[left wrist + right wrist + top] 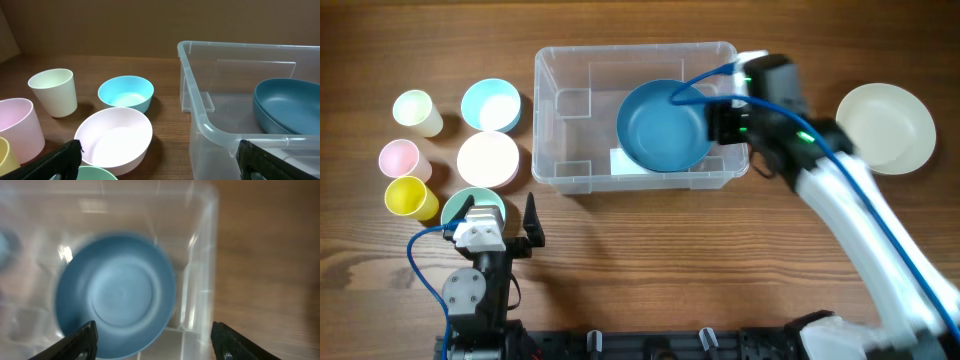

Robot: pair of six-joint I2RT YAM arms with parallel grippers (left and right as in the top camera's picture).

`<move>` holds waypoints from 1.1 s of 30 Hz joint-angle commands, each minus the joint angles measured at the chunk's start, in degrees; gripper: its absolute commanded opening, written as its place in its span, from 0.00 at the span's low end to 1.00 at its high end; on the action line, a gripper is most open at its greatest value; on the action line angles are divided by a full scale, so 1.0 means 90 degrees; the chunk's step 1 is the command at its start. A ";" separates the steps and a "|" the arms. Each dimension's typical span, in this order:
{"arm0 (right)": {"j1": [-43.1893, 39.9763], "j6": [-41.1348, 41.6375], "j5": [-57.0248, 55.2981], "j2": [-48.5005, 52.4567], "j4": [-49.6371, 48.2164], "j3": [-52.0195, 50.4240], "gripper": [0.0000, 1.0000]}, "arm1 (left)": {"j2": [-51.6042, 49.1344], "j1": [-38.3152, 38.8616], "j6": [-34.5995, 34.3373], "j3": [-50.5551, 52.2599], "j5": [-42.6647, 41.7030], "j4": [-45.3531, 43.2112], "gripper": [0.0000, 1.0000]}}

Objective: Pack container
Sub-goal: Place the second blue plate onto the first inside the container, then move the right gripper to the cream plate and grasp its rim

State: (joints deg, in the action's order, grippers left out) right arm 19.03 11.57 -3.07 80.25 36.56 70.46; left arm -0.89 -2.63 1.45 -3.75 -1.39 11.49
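Note:
The clear container (555, 120) stands at the table's middle back and holds a dark blue plate (663, 126). The container also shows in the left wrist view (200, 107) and the right wrist view (202, 255), with the blue plate (287, 102) (115, 295) inside. My right gripper (728, 122) hangs open and empty over the container's right end, well above the plate (154, 340). My left gripper (505, 228) is open and empty near the front left, by a green bowl (472, 205); its jaws (160, 160) frame the container's near corner.
Left of the container stand a light blue bowl (491, 104), a white bowl (487, 158), a cream cup (417, 112), a pink cup (400, 158) and a yellow cup (408, 197). A cream plate (886, 127) lies at the right.

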 commanded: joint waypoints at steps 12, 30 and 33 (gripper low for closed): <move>-0.5275 0.1717 0.0435 -0.0780 0.1552 0.0027 1.00 | 0.0049 0.0007 0.0126 0.0041 -0.0051 -0.0027 1.00; -0.6640 0.1566 0.1931 0.2645 0.0172 0.0027 1.00 | 0.0049 0.0007 0.0126 0.0041 -0.0049 -0.0027 1.00; -0.6640 0.1566 0.1931 0.2895 0.0092 0.0027 0.97 | 0.0049 0.0007 0.0126 0.0041 -0.0051 -0.0027 1.00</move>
State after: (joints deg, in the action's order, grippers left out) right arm -40.93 25.71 12.49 103.66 37.95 70.85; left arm -0.89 -2.63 1.48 -3.75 -1.39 11.46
